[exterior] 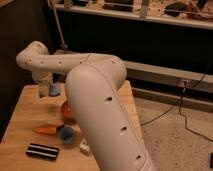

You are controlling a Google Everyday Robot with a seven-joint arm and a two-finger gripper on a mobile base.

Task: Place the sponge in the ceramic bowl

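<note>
One gripper [45, 91] hangs from the wrist of a thick white robot arm [102, 105], in the left part of the frame, just above the far end of a pale wooden table [22, 117]. The gripper is pinching something.

Right against it, on its frame-right side, sits the sponge [54, 89], a small light-blue pad. It looks to be at the gripper's tip, held there and not lying on the table.

A little lower and to the right is the ceramic bowl [66, 109], reddish-orange and glossy, half hidden behind the arm. The part of it that shows holds no sponge.

Nearer the bottom of the frame lie an orange carrot-shaped object [46, 130], a small round blue cup [66, 134], a black block with pale stripes [42, 151] and a small white item [84, 146]. A dark cable [172, 105] trails over the speckled floor on the right.

As a judgement, the task is not finished: the sponge is near the bowl but outside it, up and to the left. What is left is to bring the sponge over the bowl's opening and leave it inside.
</note>
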